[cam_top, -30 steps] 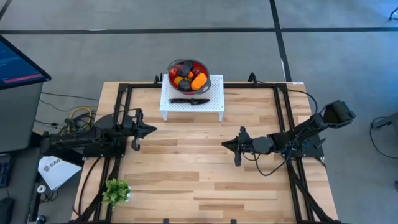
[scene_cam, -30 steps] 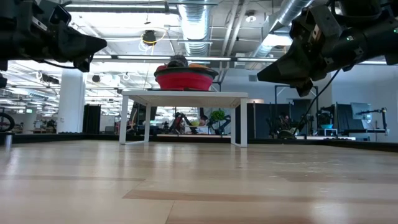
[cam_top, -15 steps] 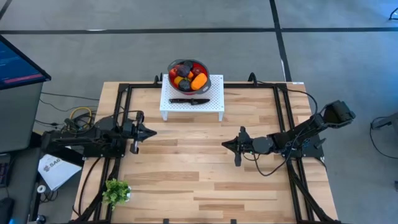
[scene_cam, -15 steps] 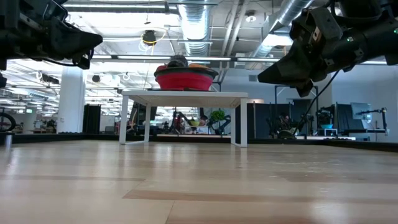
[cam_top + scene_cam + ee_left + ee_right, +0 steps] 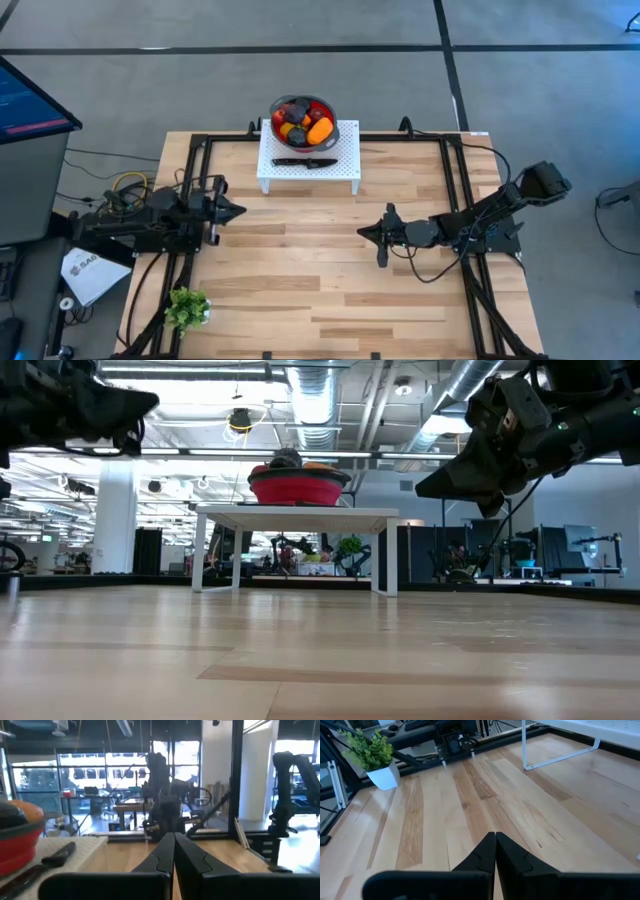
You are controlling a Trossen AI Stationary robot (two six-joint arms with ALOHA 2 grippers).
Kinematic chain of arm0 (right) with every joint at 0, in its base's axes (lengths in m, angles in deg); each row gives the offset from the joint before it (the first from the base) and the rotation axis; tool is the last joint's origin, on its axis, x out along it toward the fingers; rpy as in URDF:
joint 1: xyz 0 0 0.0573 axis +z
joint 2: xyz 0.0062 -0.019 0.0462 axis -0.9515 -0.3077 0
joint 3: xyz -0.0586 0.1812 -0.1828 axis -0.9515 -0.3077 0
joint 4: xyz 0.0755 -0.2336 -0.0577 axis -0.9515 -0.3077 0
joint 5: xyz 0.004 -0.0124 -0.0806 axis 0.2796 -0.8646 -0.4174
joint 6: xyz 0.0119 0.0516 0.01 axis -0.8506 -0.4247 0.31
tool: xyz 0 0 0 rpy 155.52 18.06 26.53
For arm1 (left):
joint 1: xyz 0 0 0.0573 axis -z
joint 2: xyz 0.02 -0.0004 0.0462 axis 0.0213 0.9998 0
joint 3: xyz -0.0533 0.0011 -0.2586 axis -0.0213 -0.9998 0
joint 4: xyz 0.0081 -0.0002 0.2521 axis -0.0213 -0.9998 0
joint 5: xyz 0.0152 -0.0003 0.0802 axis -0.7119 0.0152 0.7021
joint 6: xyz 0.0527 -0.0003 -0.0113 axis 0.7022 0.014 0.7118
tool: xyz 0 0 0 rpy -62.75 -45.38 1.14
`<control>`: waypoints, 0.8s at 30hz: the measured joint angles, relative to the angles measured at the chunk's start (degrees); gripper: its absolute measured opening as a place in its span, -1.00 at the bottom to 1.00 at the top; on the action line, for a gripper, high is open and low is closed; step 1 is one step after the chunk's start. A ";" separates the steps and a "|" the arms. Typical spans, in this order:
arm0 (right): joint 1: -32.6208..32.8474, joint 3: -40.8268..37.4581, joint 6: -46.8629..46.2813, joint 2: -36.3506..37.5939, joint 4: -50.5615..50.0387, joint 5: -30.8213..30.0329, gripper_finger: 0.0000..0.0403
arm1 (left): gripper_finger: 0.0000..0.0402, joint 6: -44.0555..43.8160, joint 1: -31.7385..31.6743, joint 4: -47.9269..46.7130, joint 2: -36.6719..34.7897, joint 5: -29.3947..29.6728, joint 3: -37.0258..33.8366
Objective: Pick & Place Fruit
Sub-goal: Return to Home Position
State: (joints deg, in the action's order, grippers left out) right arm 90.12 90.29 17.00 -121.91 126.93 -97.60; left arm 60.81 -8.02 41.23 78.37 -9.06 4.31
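Fruit (image 5: pixel 318 130) is all piled in the red bowl (image 5: pixel 276 121): orange, yellow, red and dark pieces. Bowl sits at the back of the white shelf (image 5: pixel 345 150), mid far edge of the table (image 5: pixel 300 290). Black knife (image 5: pixel 305 162) lies flat on the shelf, just in front of the bowl.

Left gripper (image 5: pixel 240 210): fingers pressed together, nothing held, hovering over the table's left side and pointing inward.

Right gripper (image 5: pixel 362 233): fingers together, empty, above right-centre, pointing at the left arm.

Both are well apart from the shelf. Potted plant (image 5: pixel 186 307) sits at the near-left corner.
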 joint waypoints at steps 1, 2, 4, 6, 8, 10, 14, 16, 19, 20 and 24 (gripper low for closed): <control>-0.15 0.00 0.00 0.00 0.02 0.00 -0.97 | -0.98 -0.01 -0.06 0.94 0.00 0.03 0.00; -0.21 0.00 0.00 0.00 0.02 0.00 -0.97 | -0.98 0.00 -0.07 3.28 0.08 0.02 0.00; -0.21 0.00 0.00 0.00 -0.24 0.00 -0.97 | -0.98 0.00 -0.02 3.69 -0.02 0.07 0.01; -0.21 0.00 0.00 -0.01 -0.41 0.01 -0.97 | -0.98 -0.02 -0.03 3.91 0.00 0.03 0.00; -0.21 0.00 0.00 0.00 -0.48 0.02 -0.97 | -0.98 -0.02 -0.03 4.75 0.27 0.03 0.00; -0.21 0.01 0.00 0.00 -0.44 0.02 -0.97 | -0.98 -0.02 -0.03 4.54 0.78 0.02 0.00; -0.19 0.01 0.00 0.00 -0.34 0.01 -0.97 | -0.98 -0.02 -0.03 4.84 2.26 0.03 0.00; -0.19 0.00 0.00 0.00 -0.25 0.02 -0.97 | -0.98 -0.02 -0.03 4.87 3.10 0.03 0.00; -0.17 0.00 -0.01 0.00 -0.25 0.02 -0.97 | -0.98 -0.01 -0.03 5.02 4.47 0.04 0.00; -0.17 0.00 -0.02 0.00 -0.26 0.02 -0.97 | -0.98 0.00 -0.03 5.11 4.91 0.04 0.00; 0.26 0.00 0.00 0.00 -0.27 0.02 -0.97 | -0.98 -0.08 -0.03 5.48 6.59 0.04 0.00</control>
State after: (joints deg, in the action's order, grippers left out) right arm 90.38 90.29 17.00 -121.91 126.66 -97.58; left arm 60.73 -8.05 46.71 84.96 -9.01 4.31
